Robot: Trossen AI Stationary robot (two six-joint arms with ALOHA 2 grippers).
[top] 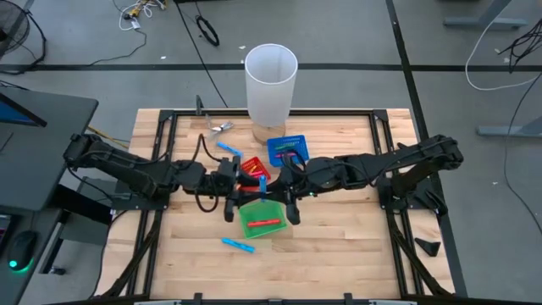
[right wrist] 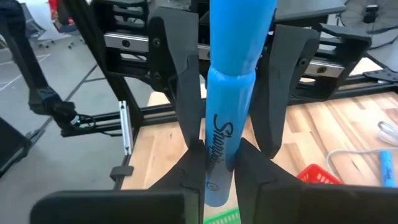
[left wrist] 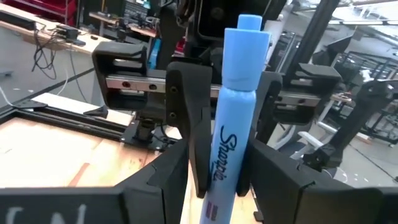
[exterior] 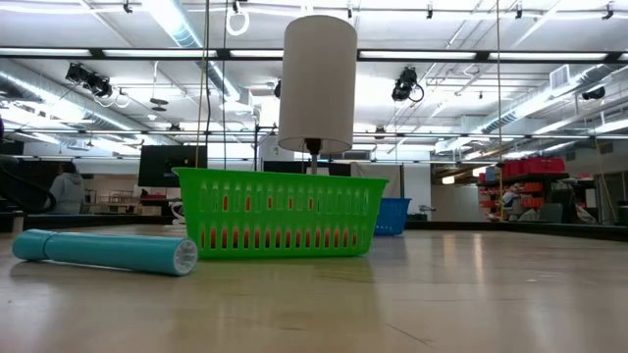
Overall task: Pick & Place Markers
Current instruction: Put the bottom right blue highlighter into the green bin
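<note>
A light blue marker (top: 262,181) stands upright in the air over the green basket (top: 261,222), between my two grippers, which meet head-on. My right gripper (right wrist: 221,158) comes from the right and is shut on it. My left gripper (left wrist: 217,163) comes from the left and is open, with one finger on each side of the marker (left wrist: 231,124). A red marker (top: 263,221) lies in the green basket. Two more blue markers lie on the table, one near (top: 238,245) and one far (top: 229,148). The near one also shows in the low view (exterior: 103,251). My right gripper pinches the blue marker's barrel at its printed label (right wrist: 219,144) between its two fingers (right wrist: 191,163). It comes level from the table's right, across the marker. The marker is lifted clear and upright, its thicker end (right wrist: 239,31) above the fingers.
A red basket (top: 252,167) and a blue basket (top: 288,150) sit just beyond the grippers. A tall white cylinder (top: 271,85) stands at the far edge, with a small metal clip (top: 222,127) to its left. Bare wood lies toward the near edge.
</note>
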